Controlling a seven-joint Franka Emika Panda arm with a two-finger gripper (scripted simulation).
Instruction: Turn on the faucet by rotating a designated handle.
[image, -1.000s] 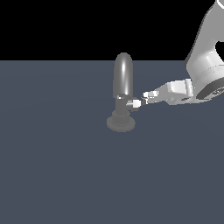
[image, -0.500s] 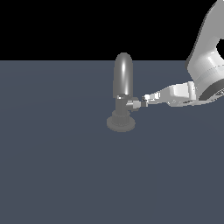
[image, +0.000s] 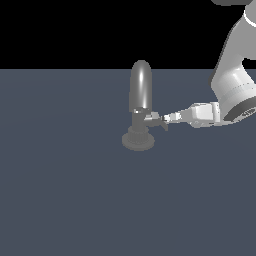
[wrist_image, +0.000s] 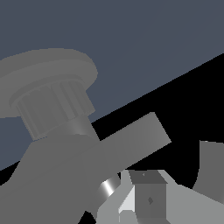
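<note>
Gripper: reaching in level from the exterior view's right, tips meeting the handle; whether it is clamping or loose cannot be told.
Floor: dark blue-grey, carrying the fixture.
Arm: white, descending from the upper right.
Faucet: standing upright mid-scene, tall rounded spout over round base.
Handle: short stub jutting sideways from the neck toward the gripper.

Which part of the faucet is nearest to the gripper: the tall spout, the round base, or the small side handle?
The handle: the short lever projecting sideways from the faucet neck toward the gripper, whose tips reach it. The tall spout rises above; the base sits below.
</note>
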